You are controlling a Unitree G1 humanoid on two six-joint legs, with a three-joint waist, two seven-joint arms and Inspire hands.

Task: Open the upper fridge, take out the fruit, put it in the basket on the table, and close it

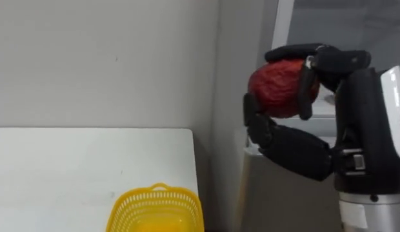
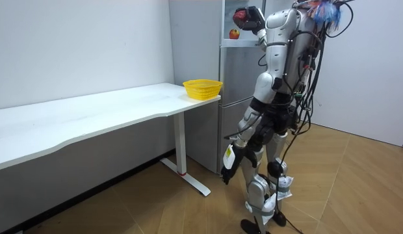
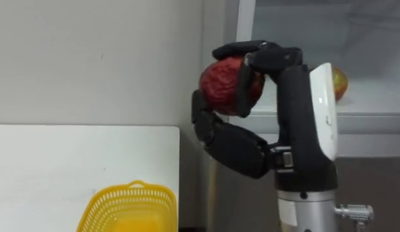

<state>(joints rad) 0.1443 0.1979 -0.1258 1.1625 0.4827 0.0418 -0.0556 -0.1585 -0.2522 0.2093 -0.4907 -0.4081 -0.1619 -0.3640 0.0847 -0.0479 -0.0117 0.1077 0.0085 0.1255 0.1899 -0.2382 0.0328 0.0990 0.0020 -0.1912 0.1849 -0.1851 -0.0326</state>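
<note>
My right hand (image 1: 355, 109) is raised in front of the open upper fridge compartment (image 3: 361, 38), its fingers and thumb curled round a dark red round fruit (image 1: 277, 87). The fruit is held clear of the shelf, in front of the fridge's door frame. A second fruit, a red-yellow apple (image 3: 340, 84), rests on the white fridge shelf (image 3: 368, 103) behind my hand. In the room view I stand facing the grey fridge (image 2: 237, 97), and my left hand (image 2: 230, 166) hangs low beside my leg with relaxed fingers.
A yellow plastic basket (image 1: 156, 209) stands at the near right corner of the white table (image 1: 71, 167), to the left of the fridge and below my raised hand. A plain wall runs behind the table. Wooden floor lies around me.
</note>
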